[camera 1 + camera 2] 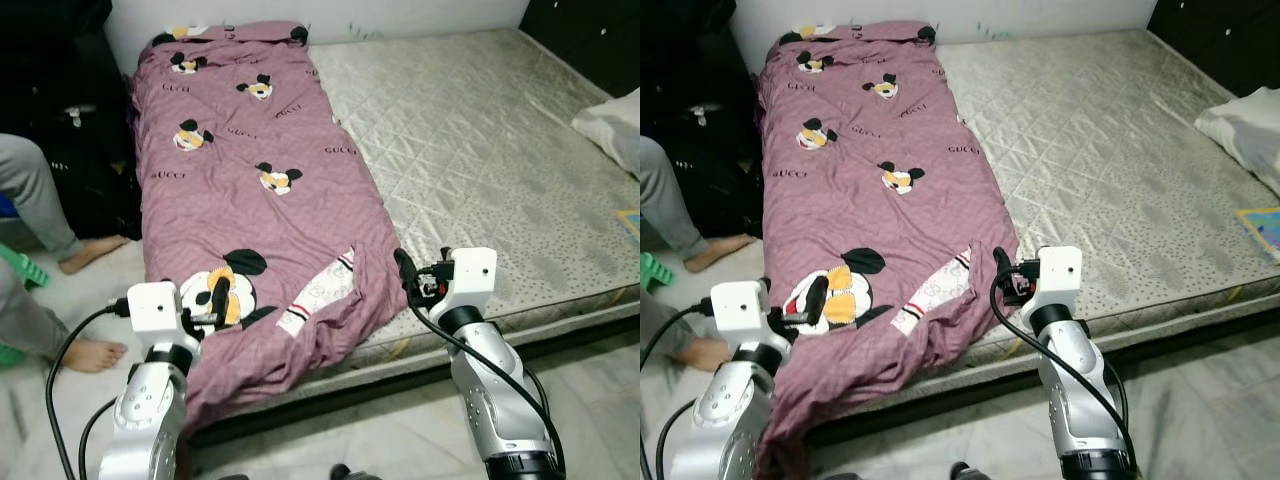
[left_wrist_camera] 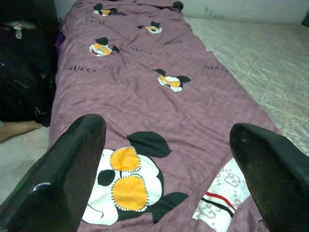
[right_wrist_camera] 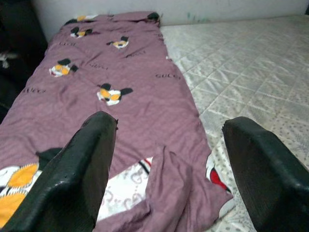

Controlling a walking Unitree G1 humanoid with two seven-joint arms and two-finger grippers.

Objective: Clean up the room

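Observation:
A purple quilt printed with cartoon mouse faces lies lengthwise over the left half of the bed. Its near end is rumpled, with a white lining patch folded up, and it droops over the mattress edge. My left gripper hovers open over the big mouse face at the quilt's near left corner. My right gripper is open too, just above the quilt's near right corner, where it meets the bare mattress. Nothing is between either pair of fingers.
A person's legs and bare feet are on the floor left of the bed, beside dark bags and a green stool. A white pillow and a colourful book lie at the mattress's right edge. Tiled floor runs along the bed's near side.

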